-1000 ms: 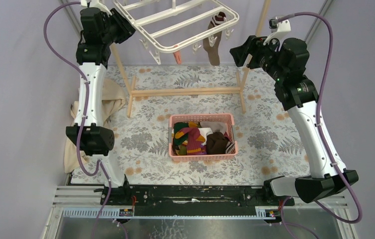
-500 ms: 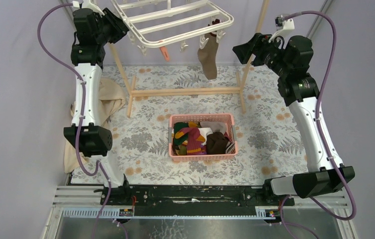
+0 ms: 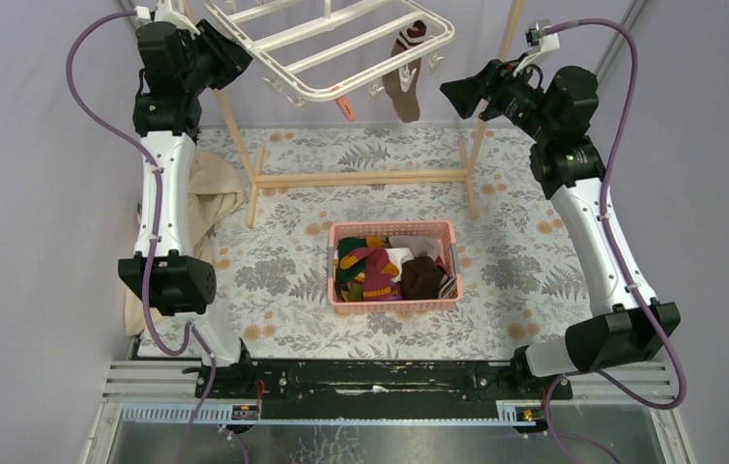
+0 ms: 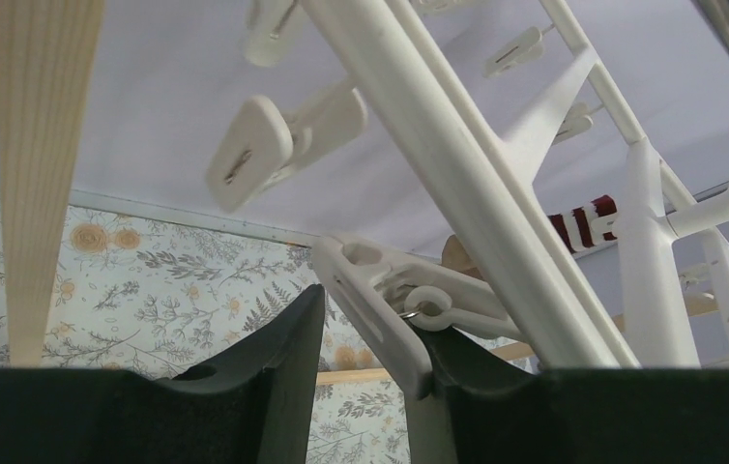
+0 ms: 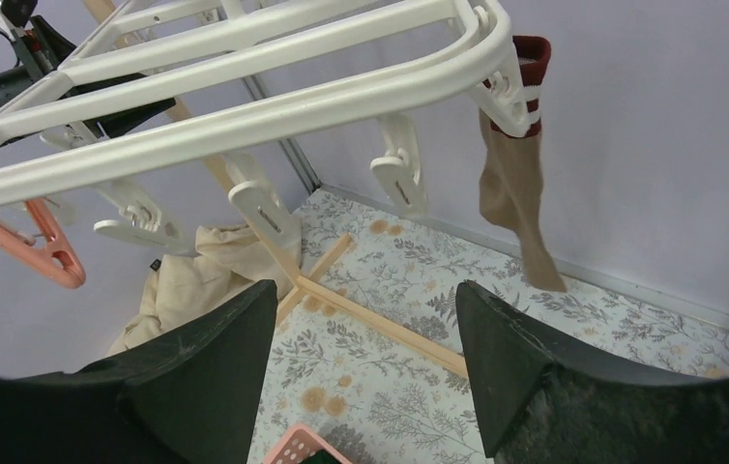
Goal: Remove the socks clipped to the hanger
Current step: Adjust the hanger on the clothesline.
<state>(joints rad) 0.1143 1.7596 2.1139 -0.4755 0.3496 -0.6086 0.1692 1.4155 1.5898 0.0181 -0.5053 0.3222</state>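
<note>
The white hanger (image 3: 341,43) hangs tilted at the top of the scene. One brown sock with a maroon striped cuff (image 3: 402,82) stays clipped at its right corner (image 5: 515,193); its cuff also shows in the left wrist view (image 4: 588,217). My left gripper (image 3: 230,48) is at the hanger's left corner. A white clip (image 4: 380,309) lies between its jaws against the right finger, with a gap to the left finger. My right gripper (image 3: 452,94) stands open and empty just right of the sock (image 5: 365,290). Several socks lie in the pink basket (image 3: 390,225).
A light wooden pole frame (image 3: 361,178) stands behind the basket on the flowered mat. A beige cloth (image 3: 211,193) lies heaped at the left. An orange clip piece (image 3: 344,108) dangles under the hanger. Purple walls close in on both sides.
The hanger rocked left and back with my left gripper, and the sock swung under it. My right gripper moved left, closer to the sock.
</note>
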